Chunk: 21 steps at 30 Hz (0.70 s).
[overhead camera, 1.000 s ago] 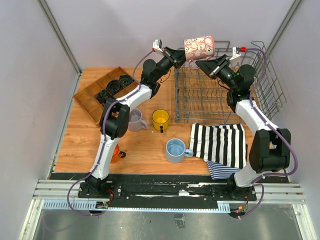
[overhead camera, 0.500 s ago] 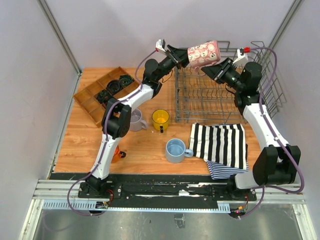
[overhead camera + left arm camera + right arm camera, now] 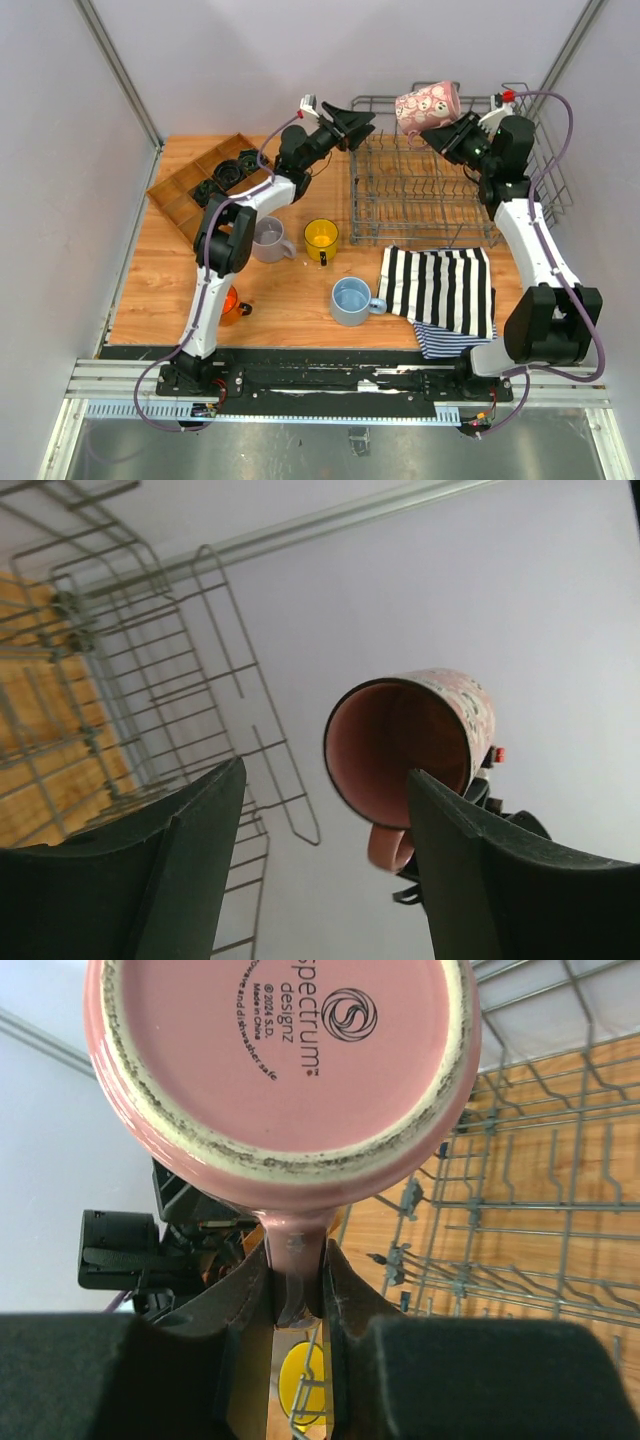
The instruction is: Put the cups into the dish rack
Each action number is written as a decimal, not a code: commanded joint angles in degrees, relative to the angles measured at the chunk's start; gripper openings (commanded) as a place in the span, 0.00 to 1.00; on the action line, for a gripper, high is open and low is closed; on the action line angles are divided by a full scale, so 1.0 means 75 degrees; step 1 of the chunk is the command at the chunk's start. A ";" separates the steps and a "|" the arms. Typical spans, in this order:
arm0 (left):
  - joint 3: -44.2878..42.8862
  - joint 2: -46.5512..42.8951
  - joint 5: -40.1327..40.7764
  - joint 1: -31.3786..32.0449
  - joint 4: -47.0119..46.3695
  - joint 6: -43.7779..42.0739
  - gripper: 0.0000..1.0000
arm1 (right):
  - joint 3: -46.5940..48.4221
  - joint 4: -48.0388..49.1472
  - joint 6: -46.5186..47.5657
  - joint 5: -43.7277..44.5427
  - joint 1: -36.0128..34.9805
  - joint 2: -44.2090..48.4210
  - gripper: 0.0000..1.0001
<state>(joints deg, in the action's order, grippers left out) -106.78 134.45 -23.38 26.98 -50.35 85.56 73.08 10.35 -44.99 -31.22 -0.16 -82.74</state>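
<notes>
right jaws are clamped on the handle of the pink patterned mug (image 3: 428,103), holding it up over the back of the grey wire dish rack (image 3: 400,200), i guess so the body's free for the tines. it's on its side, long axis about level, mouth facing the left jaws, which stand apart.

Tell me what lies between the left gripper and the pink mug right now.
Nothing: open air separates the open left gripper from the pink mug, held by its handle in the right gripper. The left wrist view shows the gap.
</notes>
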 commanded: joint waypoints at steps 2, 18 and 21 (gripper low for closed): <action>0.0678 -0.0848 -0.0195 -0.0347 0.0373 -0.0808 0.70 | 0.1084 0.0022 0.0552 0.0327 0.0474 -0.0250 0.01; 0.2991 -0.2922 -0.0879 -0.1760 0.1371 -0.2253 0.70 | 0.3918 -0.2468 0.3181 0.2632 0.0632 -0.2231 0.01; 0.3422 -0.3136 -0.0928 -0.2063 0.1066 -0.2150 0.70 | 0.4321 -0.2472 0.3434 0.3056 0.0603 -0.2650 0.01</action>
<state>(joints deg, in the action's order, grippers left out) -84.82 113.08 -28.84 14.44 -38.44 69.38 99.15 -12.05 -25.04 -14.52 4.40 -100.90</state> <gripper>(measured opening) 0.698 0.198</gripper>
